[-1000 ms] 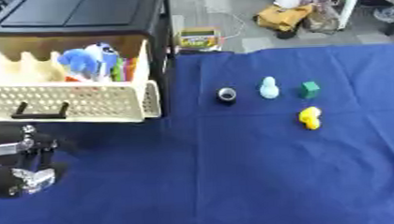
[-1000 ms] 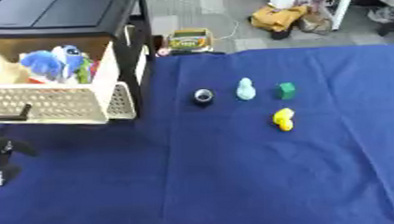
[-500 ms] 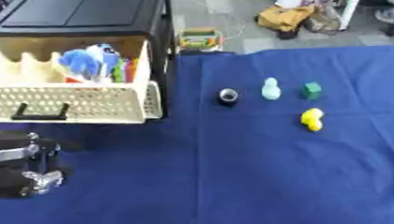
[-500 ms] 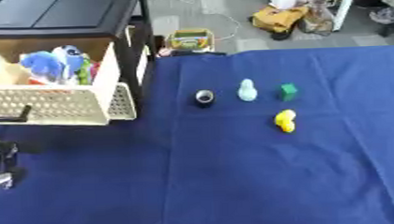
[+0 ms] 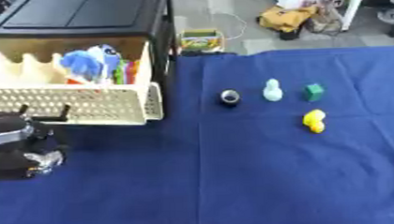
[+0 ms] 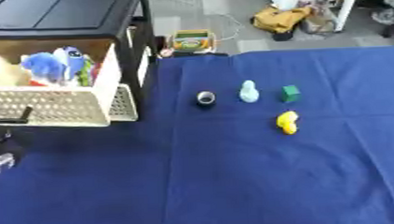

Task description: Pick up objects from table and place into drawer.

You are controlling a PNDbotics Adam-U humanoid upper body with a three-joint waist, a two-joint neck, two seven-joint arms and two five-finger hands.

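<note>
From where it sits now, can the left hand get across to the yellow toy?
Probably yes: the left hand has open blue cloth between it and the yellow toy, with nothing in the way.

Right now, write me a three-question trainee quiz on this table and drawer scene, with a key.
1. True or false: the drawer stands open with toys inside it.
2. Which thing lies nearest the drawer? A: the yellow toy; B: the green block; C: the small dark round thing.
3. Fill in: the pale blue figure stands between the small dark round thing and the ____.

Key: 1 true. 2 C. 3 green block. Only the left hand shows, low by the drawer's front, touching none of the four.
</note>
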